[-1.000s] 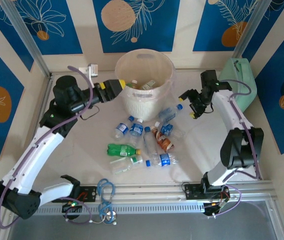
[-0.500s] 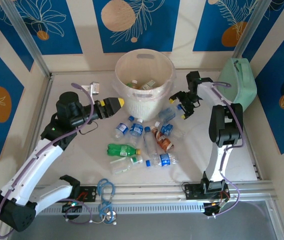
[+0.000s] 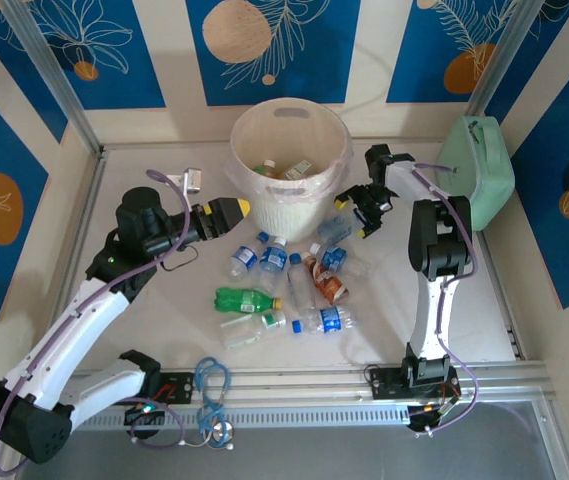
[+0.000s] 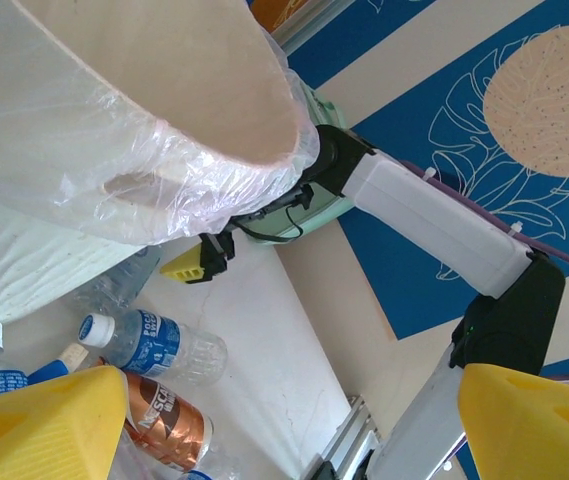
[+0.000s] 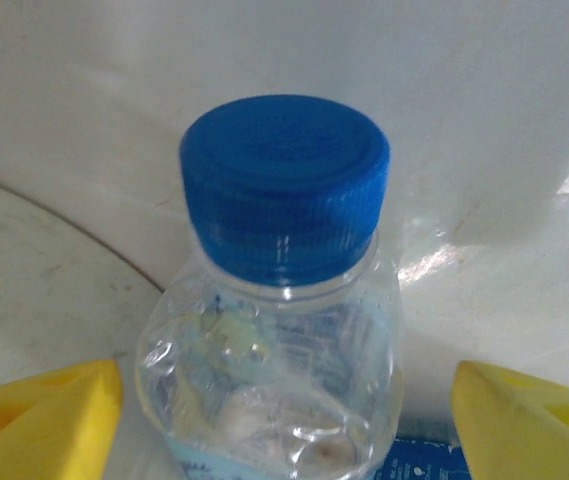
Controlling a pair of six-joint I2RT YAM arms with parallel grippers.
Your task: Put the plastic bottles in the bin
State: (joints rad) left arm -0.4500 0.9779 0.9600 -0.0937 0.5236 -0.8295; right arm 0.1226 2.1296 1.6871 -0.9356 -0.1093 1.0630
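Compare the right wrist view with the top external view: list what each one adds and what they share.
Right wrist adds: the blue cap's ribbed edge and the dented clear neck of the bottle, between the open right hand's yellow fingers. Top external adds: bottles already in the bin, the other bottles lying on the table, the left hand, the mint-green case. Shared: that bottle beside the bin, and the right hand.

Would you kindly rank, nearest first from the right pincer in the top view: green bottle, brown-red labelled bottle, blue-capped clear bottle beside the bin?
1. Blue-capped clear plastic bottle, at the right pincer.
2. Brown-red labelled plastic bottle, mid-pile.
3. Green plastic bottle, pile's left.
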